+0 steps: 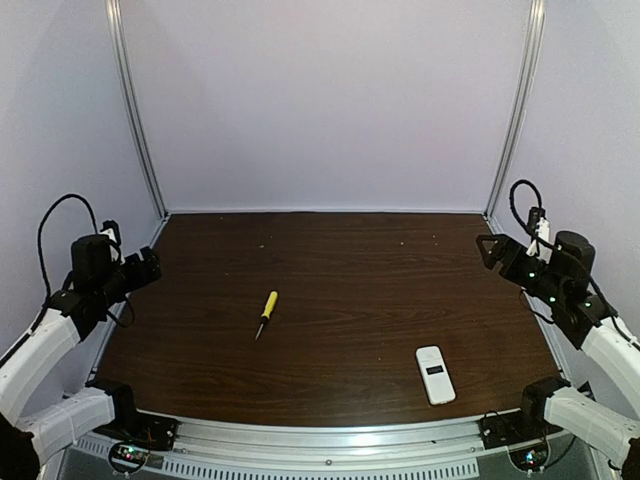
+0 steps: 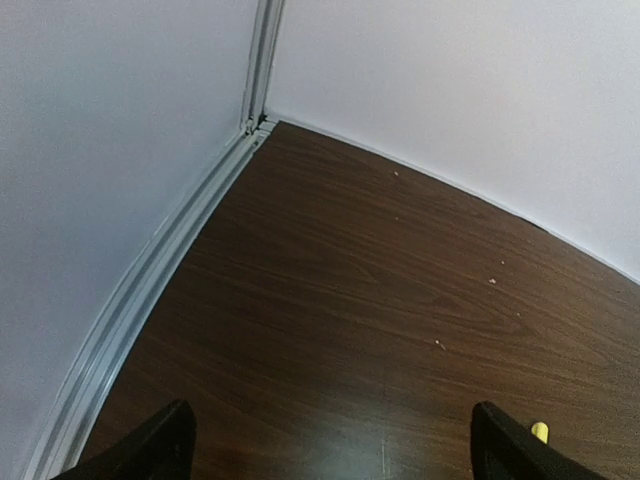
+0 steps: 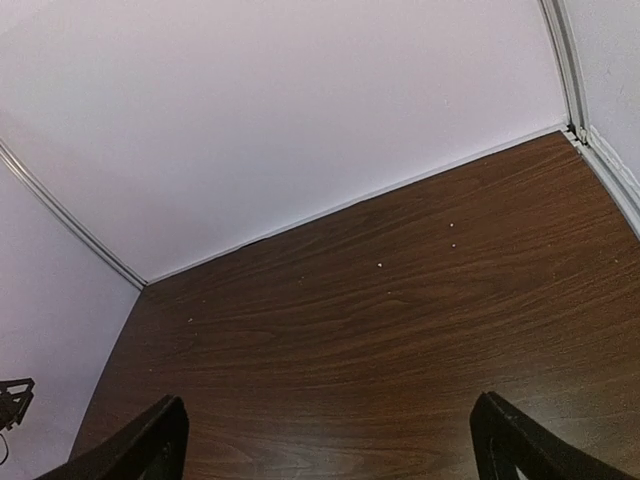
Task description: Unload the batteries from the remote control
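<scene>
The white remote control (image 1: 435,374) lies face up, dark display window showing, on the brown table near the front right edge. The batteries are hidden from view. My left gripper (image 1: 143,268) is open and empty, raised at the table's left edge, far from the remote. In the left wrist view its fingers (image 2: 160,448) stand wide apart over bare wood. My right gripper (image 1: 493,252) is open and empty, raised at the right edge, behind the remote. Its fingers (image 3: 150,445) are wide apart in the right wrist view.
A yellow-handled screwdriver (image 1: 266,312) lies left of the table's centre; its yellow end shows in the left wrist view (image 2: 540,431). Pale walls with metal corner rails (image 1: 140,120) close in the table (image 1: 330,260) on three sides. Small crumbs dot the far wood.
</scene>
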### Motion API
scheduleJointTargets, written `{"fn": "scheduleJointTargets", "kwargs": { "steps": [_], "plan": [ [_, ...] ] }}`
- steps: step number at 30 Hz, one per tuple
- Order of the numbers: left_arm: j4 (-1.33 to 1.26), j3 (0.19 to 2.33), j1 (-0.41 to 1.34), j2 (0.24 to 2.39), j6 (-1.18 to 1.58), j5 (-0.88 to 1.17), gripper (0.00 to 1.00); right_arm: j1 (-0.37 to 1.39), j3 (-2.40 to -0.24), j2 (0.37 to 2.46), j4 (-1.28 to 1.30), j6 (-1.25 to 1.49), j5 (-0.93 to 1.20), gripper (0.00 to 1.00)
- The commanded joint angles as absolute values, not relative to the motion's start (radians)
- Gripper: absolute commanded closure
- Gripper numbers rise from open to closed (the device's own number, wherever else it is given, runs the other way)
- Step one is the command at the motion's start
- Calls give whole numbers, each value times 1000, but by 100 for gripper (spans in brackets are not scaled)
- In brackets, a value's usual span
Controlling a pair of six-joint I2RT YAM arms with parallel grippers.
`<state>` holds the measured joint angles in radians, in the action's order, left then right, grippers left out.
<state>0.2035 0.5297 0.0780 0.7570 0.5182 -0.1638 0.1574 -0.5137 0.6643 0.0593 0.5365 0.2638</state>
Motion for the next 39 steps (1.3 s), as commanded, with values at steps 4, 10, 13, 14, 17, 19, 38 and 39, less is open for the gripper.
{"fn": "scheduleJointTargets", "kwargs": {
  "steps": [4,10,13,14,17,19,38,39],
  "plan": [
    [210,505,195,799,500,-118,3,162,-512,650,259,578,297,0],
    [217,487,287,827,504,-116,3,208,-553,715,462,605,251,0],
    [216,478,321,827,505,-115,3,299,-567,718,554,619,142,0],
    [216,475,329,828,505,-116,2,338,-565,709,569,638,112,0],
    [218,470,344,834,504,-105,3,462,-557,694,597,712,14,0],
    [218,464,354,834,505,-99,3,554,-561,700,629,748,-81,0],
    [282,430,519,780,549,-166,3,1213,-613,1122,776,1104,-403,0],
    [287,428,527,780,554,-171,3,1221,-599,1115,773,1118,-403,0]
  ]
}}
